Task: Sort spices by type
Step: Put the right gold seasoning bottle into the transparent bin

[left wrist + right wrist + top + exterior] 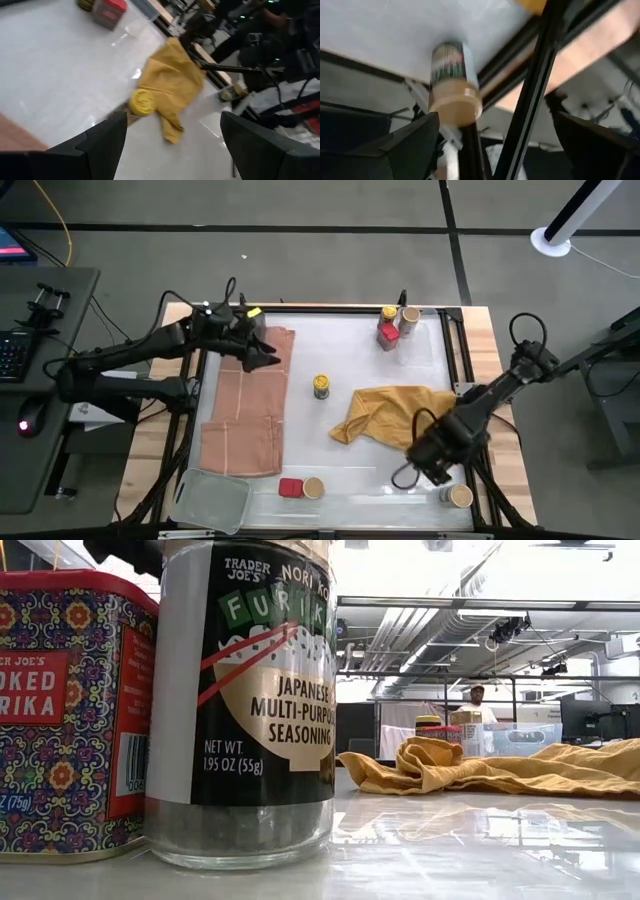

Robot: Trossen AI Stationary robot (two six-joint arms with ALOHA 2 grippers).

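High view: my right pincer (432, 463) hangs spread above the surface (360, 360) near a tan-topped jar (459, 496); my left pincer (262, 352) waits spread over the pink cloth (245, 415)

Seven spice containers dot the table: two yellow-capped jars (321, 386) (388, 312), three tan-topped jars (409, 318) (313, 488) (459, 496) and two red tins (388, 335) (291, 488). One yellow cloth (390, 412), one tan towel (250, 405), two clear trays (213, 500).
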